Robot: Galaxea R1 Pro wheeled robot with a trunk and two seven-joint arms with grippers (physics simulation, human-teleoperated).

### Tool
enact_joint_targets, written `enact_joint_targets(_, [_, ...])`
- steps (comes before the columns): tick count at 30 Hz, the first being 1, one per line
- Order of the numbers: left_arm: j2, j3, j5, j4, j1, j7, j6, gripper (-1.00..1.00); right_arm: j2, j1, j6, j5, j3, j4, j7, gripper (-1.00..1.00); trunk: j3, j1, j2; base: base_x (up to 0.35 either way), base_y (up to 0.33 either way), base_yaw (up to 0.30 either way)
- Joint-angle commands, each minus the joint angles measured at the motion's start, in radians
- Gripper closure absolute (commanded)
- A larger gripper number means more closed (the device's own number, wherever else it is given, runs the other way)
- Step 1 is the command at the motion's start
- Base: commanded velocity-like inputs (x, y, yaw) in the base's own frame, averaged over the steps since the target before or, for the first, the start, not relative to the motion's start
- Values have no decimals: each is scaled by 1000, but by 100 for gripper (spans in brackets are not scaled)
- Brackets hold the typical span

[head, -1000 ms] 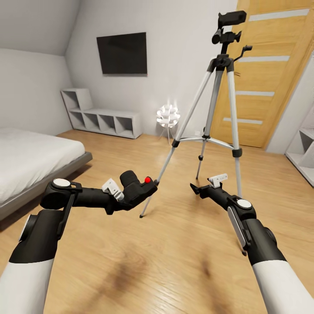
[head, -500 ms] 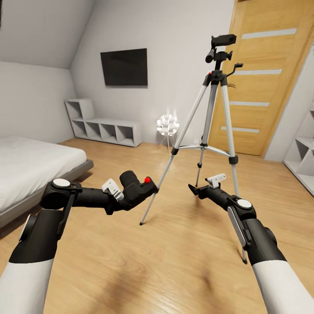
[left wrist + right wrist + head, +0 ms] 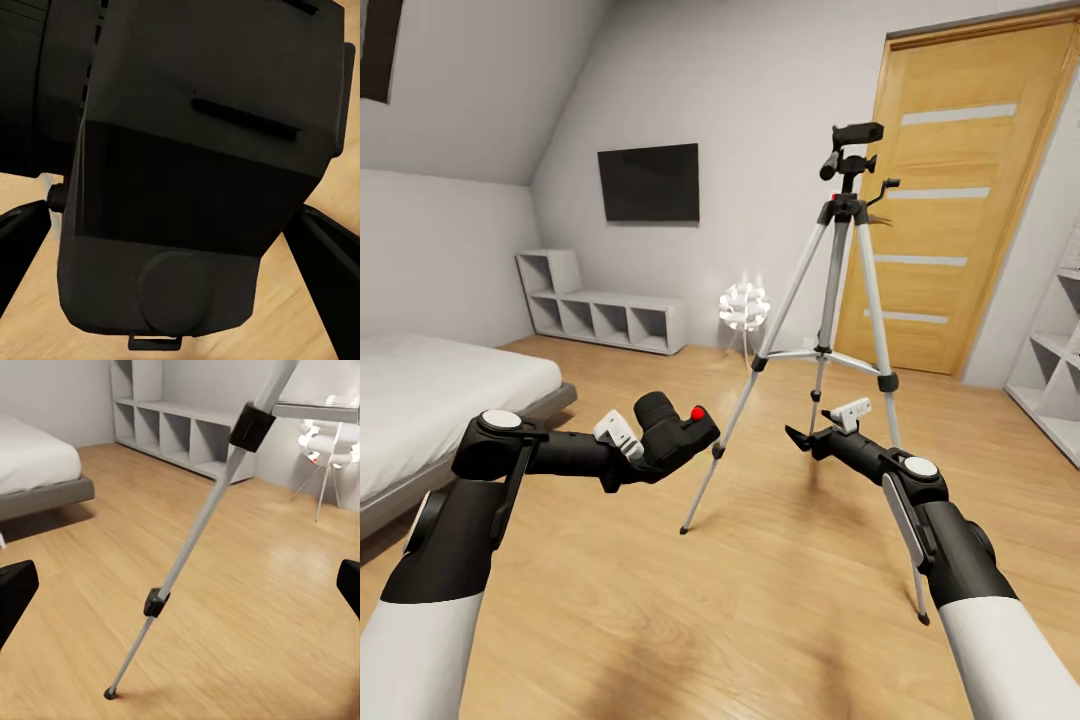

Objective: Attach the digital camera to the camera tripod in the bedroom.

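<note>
In the head view my left gripper (image 3: 693, 438) is shut on the digital camera (image 3: 663, 422), a small black body with a red button on top, held at chest height left of centre. In the left wrist view the camera's (image 3: 195, 172) dark underside sits between the two fingers (image 3: 16, 240). The camera tripod (image 3: 838, 290) stands on the wood floor ahead, silver legs spread, its black head (image 3: 852, 150) carrying nothing. My right gripper (image 3: 796, 438) is open and empty, just in front of the tripod's legs. One silver tripod leg (image 3: 191, 540) slants beyond the open gripper (image 3: 181, 587).
A grey bed (image 3: 430, 400) lies at the left. White cube shelves (image 3: 605, 320) and a wall screen (image 3: 650, 182) are at the back, with a white lamp (image 3: 744, 305) beside them. A wooden door (image 3: 950, 200) stands behind the tripod; another shelf (image 3: 1060, 370) is at right.
The whole view has shifted: the tripod now looks smaller and lower in the picture, with more wall and door showing. Both arms keep the same pose, camera still held.
</note>
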Motion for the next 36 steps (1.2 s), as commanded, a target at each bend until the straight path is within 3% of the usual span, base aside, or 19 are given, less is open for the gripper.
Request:
enact_joint_targets(1, [0,-1,-11,-1,-1,-10,11,100,-1,-1,6,0,1,-1,2,-100,3,-1,0,0,0,0])
enact_joint_targets(10, [0,-34,-11,-1,-1,-10,10,100,-1,-1,7,0,1,-2,2,-100,38,-5,2,0,0,0])
enact_joint_targets(36, [6,-36,-11,0,0,-10,10,100,-1,-1,6,0,1,-2,1,-100,138,-16,8,0,0,0])
